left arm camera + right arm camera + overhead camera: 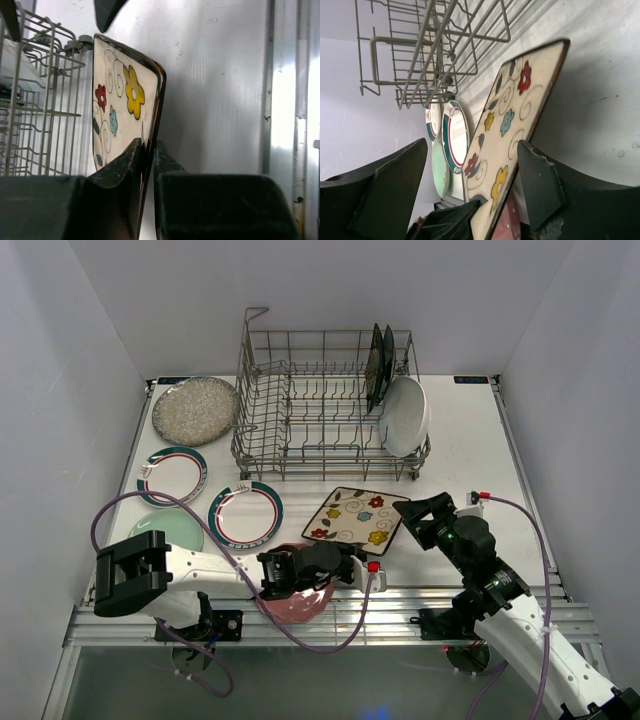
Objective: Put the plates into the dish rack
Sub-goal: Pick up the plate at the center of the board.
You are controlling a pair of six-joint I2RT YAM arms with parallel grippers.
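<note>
While the left gripper (149, 147) is clenched on the near rim of the cream floral square plate (355, 515), its two dark fingers pinching the thin brown edge between them, the right gripper (472, 147) stands released, fingers spread wide to either side of that plate's right corner and touching nothing. The plate is glazed ceramic, rounded at the corners, painted with yellow, red and blue flowers and curling stems. It is held face up and tilted over the white table (470, 440), just in front of the dish rack (330, 335), turned so one corner points toward the rack; being square, it has no long axis. The rack is grey wire with upright tines. A white oval plate (408, 415) and a black floral plate (378, 365) stand on edge at its right end.
</note>
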